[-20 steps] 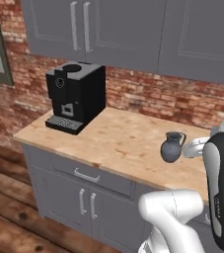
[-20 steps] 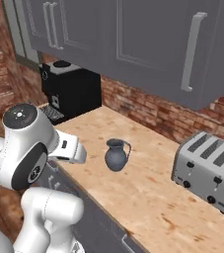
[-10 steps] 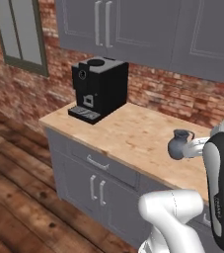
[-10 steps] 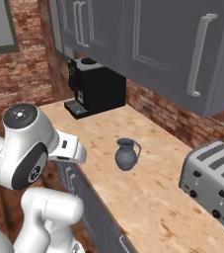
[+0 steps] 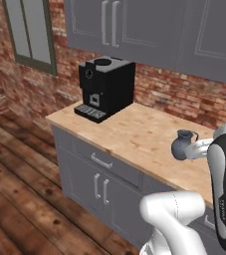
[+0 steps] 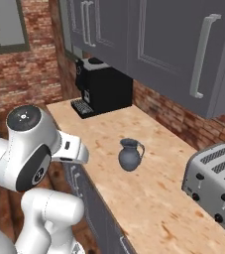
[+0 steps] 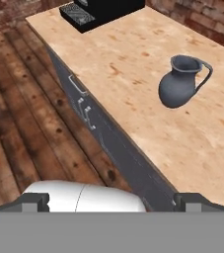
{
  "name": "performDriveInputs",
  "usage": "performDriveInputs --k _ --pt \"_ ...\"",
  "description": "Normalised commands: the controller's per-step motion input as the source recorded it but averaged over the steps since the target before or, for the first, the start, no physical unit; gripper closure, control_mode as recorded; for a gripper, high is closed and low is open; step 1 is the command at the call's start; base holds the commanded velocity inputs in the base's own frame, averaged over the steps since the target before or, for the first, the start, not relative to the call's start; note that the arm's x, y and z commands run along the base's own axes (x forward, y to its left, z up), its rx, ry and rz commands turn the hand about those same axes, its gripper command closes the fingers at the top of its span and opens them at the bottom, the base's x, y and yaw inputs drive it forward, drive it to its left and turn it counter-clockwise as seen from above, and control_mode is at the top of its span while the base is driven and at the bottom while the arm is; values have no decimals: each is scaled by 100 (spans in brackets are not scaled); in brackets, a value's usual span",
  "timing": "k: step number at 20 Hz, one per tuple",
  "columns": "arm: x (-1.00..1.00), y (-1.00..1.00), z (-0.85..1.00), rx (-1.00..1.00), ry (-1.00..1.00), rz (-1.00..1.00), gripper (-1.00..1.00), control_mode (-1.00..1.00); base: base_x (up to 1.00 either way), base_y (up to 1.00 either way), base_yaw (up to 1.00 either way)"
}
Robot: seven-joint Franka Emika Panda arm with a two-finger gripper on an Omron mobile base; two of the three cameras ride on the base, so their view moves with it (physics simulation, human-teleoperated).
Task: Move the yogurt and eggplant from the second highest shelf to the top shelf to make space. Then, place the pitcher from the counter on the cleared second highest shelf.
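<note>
Your pitcher (image 7: 181, 81) stands upright on the counter (image 7: 133, 59), in the upper right of the hand view and at mid-frame in the right base view (image 6: 130, 155); in the left base view it sits at the right edge (image 5: 183, 145), partly behind the arm. It stands alone on bare wood, well apart from the coffee machine (image 6: 103, 87) at the far end and from the toaster (image 6: 215, 186) at the lower right of the right base view.

Expect a stiff, rigid jug with a smooth glazed-looking skin, so it may well slip under a light pinch. The belly is round and wide, a poor seat for flat fingers. You would do better to close across the narrow neck just under the flared rim, which should stop it sliding down, or on the loop handle, which points toward the wall. It looks hollow and probably light, but top-heavy if nudged at the rim.

Your gripper (image 7: 111, 200) is spread as wide as it goes, its two fingertips low at the bottom corners of the hand view, hanging over the counter's front edge and the floor. It holds nothing and touches nothing, and sits well short of the pitcher.
</note>
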Motion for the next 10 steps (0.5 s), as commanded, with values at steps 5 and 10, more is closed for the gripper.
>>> performDriveInputs --k 5,10 --pt "1 0 -2 0 0 5 -100 -100 0 0 0" --pt "4 -3 0 -4 0 32 -100 -100 0 0 0"
